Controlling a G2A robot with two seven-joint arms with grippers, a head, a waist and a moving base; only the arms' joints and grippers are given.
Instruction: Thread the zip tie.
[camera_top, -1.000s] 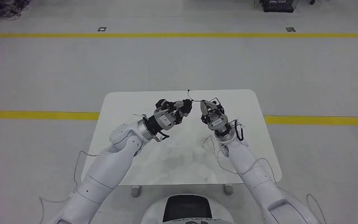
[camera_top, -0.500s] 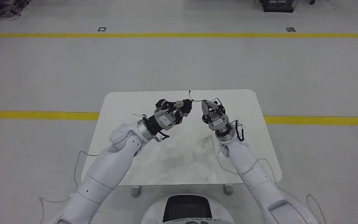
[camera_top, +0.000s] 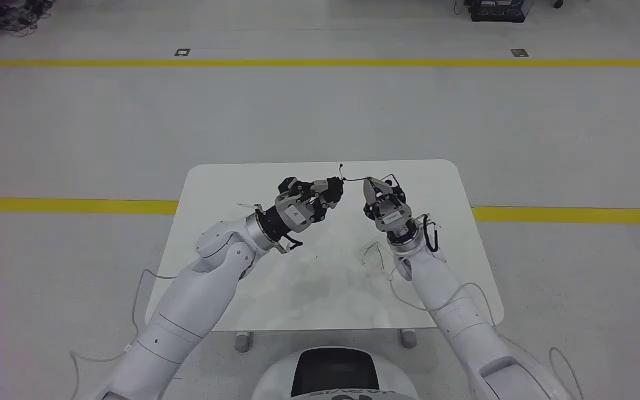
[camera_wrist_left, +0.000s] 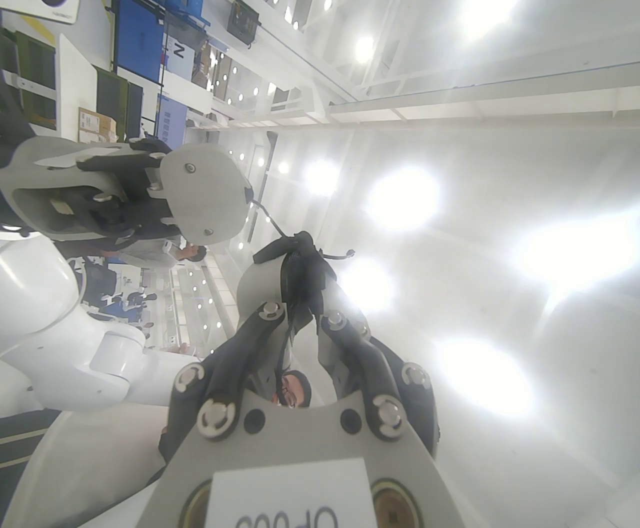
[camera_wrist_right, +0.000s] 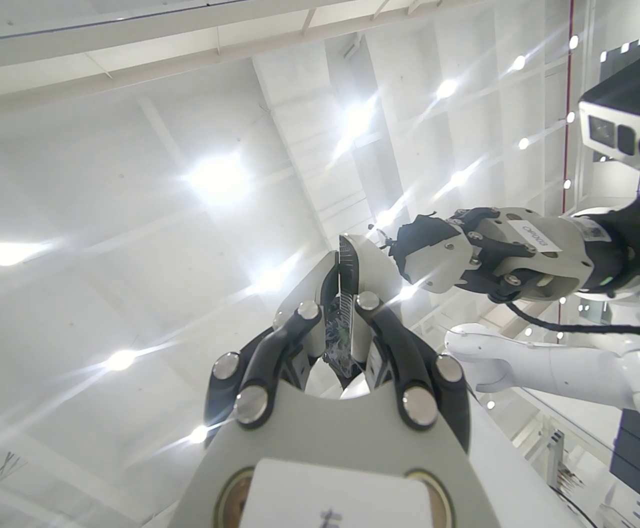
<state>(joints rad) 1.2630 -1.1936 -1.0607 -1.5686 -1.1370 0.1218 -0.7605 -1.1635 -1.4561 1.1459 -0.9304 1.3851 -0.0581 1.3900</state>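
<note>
From above, both arms are raised over the white table (camera_top: 215, 205), their tips nearly meeting above its far half; the left gripper (camera_top: 333, 187), with dark wrapped fingers, points toward the right gripper (camera_top: 371, 188); the zip tie (camera_top: 343, 176), a thin black strand, bridges the small gap between them and pokes up a little past the tips, clear of the table.

From the left wrist, the left gripper (camera_wrist_left: 300, 250) has its fingers pressed together, pinching one part of the zip tie (camera_wrist_left: 270, 220); the strand curves from that pinch across to the tip of the right gripper (camera_wrist_left: 240, 197), which sits close beside it, and a short free end sticks out on the other side of the left fingers; ceiling lights glare behind.

From the right wrist, the right gripper (camera_wrist_right: 345, 255) is pressed together too, ribbed pads face to face, and the strand's end seems nipped at its very tip, though the pads hide the contact; the left gripper (camera_wrist_right: 405, 245) is just beside it, with a small bit of the zip tie (camera_wrist_right: 382, 234) showing at its dark fingertips.
</note>
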